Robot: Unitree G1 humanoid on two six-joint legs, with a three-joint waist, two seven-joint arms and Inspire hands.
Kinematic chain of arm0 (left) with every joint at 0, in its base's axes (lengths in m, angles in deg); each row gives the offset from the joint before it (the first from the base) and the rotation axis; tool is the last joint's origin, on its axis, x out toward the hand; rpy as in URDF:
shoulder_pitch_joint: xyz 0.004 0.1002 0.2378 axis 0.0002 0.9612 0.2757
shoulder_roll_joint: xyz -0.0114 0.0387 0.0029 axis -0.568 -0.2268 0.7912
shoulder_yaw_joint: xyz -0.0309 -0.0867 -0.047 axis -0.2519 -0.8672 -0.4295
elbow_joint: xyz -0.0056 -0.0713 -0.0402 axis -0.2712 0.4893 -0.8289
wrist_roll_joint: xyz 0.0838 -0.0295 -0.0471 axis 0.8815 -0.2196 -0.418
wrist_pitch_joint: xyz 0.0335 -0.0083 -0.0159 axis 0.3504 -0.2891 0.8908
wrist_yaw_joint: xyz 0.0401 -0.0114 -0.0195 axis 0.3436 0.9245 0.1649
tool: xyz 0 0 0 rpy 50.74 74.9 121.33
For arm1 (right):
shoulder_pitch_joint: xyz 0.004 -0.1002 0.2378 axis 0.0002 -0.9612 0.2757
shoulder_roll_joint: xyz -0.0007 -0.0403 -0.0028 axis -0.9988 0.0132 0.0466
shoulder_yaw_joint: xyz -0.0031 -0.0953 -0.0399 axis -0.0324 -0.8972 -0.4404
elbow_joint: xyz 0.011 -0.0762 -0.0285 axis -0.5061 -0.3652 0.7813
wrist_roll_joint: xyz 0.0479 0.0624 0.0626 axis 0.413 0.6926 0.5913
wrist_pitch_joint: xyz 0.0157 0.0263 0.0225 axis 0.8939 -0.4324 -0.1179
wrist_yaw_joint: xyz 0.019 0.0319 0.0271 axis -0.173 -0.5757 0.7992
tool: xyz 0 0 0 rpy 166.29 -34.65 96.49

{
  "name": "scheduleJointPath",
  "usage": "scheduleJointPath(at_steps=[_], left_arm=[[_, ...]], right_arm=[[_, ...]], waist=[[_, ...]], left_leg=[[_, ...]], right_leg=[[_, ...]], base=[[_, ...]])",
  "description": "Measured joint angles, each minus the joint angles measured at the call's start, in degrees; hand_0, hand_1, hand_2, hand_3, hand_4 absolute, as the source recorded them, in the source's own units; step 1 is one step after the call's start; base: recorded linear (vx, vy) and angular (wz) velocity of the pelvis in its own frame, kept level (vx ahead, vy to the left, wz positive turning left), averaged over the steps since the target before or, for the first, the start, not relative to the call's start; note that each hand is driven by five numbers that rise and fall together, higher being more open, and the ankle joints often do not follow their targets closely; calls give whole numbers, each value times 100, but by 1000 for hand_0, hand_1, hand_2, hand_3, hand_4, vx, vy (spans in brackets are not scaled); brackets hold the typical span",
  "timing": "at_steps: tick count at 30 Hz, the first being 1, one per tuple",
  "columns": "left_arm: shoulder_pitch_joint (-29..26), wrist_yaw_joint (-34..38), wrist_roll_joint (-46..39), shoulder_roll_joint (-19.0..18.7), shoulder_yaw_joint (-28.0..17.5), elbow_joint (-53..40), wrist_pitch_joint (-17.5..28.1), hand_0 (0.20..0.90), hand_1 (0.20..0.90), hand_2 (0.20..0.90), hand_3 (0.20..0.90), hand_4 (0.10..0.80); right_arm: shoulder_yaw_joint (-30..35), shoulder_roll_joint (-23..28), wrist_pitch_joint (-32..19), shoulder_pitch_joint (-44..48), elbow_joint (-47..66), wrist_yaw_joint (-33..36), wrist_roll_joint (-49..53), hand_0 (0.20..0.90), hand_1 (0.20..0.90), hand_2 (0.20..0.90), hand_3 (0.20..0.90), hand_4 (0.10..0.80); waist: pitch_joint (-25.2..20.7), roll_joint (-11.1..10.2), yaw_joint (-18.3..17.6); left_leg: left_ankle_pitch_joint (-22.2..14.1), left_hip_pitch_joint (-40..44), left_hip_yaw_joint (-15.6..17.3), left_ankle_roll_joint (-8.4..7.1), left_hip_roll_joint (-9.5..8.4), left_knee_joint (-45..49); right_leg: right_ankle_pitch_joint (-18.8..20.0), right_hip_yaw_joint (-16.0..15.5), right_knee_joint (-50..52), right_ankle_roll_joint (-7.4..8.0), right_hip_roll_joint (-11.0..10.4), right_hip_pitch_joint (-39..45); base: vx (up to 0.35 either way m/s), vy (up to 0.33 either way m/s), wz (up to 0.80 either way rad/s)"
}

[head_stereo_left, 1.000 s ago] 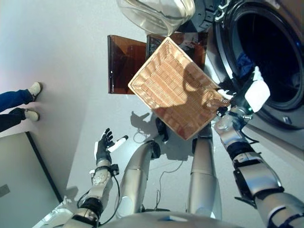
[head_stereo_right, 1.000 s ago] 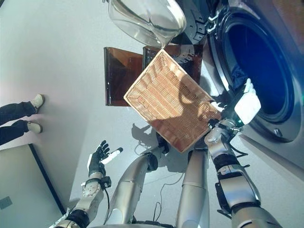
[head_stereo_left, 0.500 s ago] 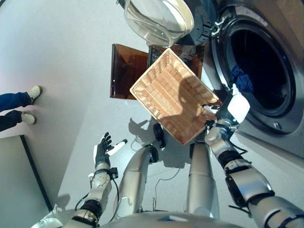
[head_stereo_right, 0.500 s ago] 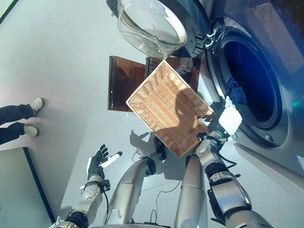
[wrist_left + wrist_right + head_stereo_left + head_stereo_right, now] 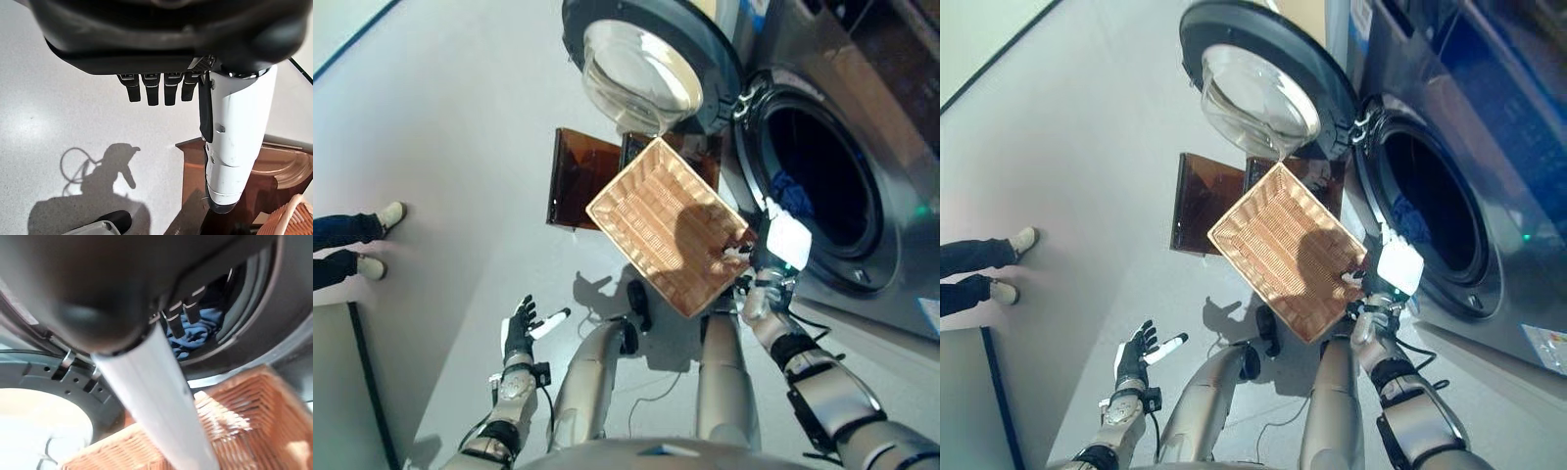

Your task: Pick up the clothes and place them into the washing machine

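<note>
One garment: blue clothes, crumpled, lying low inside the washer drum, just behind the door rim; the right wrist view shows the same blue folds past the fingertips.
Basket: woven, tan, rectangular basket, tilted with its open side facing the camera and nothing visible inside; one corner lies at the right hand, between the open door and the drum mouth.
Right hand: right hand at the basket's lower right corner, by the drum's lower rim; its white-covered thumb runs across the basket edge; I cannot tell whether the fingers grip the basket.
Left hand: left hand low at the left, over the floor, fingers straight and spread, holding nothing; white-covered thumb stands out beside them.
Door: round glass door swung open, above the basket.
Brown stand: brown stand on the floor behind the basket.
Person: shoes and dark trouser legs at the left edge.
Change over the last second: the whole view has shifted, showing more of the washer front and door; the basket stays tilted at the drum mouth with the right hand at the same corner; the left hand stays open and low.
</note>
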Motion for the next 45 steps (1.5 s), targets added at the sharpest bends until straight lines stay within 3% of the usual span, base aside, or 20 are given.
scheduleJointPath(at_steps=[12, 20, 26, 36, 45], left_arm=[[245, -16, 498, -11, -58, 602, -213, 900, 900, 900, 900, 800], [305, -52, 823, -2, -168, 813, -316, 900, 900, 900, 900, 800], [405, -80, 1266, -39, -170, 991, -456, 900, 900, 900, 900, 800], [606, -299, 1993, -234, -109, 1342, -836, 900, 900, 900, 900, 800], [791, -475, 2241, -217, 20, 1464, -1094, 900, 900, 900, 900, 800]], right_arm=[[-86, -290, -119, -762, -413, -517, -271, 900, 900, 900, 900, 800], [-181, -385, -136, -917, -680, -744, -326, 900, 900, 900, 900, 800], [-197, -538, -266, -1320, -910, -1139, -320, 900, 900, 900, 900, 800], [-153, -619, -373, -1876, -1182, -1763, -169, 900, 900, 900, 900, 800], [226, -811, -368, -2481, -1536, -2268, 249, 900, 900, 900, 900, 800]], waist=[[-337, -439, -83], [-449, -512, -151], [-858, -596, -156], [-1454, -916, -304], [-1783, -879, -323]], left_leg=[[53, 1184, -135, -109, -15, -662], [108, 1761, -219, -168, -17, -1005], [192, 2180, -304, -217, -2, -1385], [362, 2964, -399, -222, 7, -2074], [459, 3550, -427, -233, -2, -2583]], right_leg=[[-9, -267, -467, -84, -13, 1163], [-72, -397, -675, -110, -8, 1713], [-95, -540, -925, -138, 21, 2120], [-88, -718, -1408, -127, 49, 2858], [10, -834, -1927, -80, 62, 3473]], base=[[89, -39, 0], [100, -45, 2], [96, -50, 4], [95, -41, 3], [53, -27, 1]])
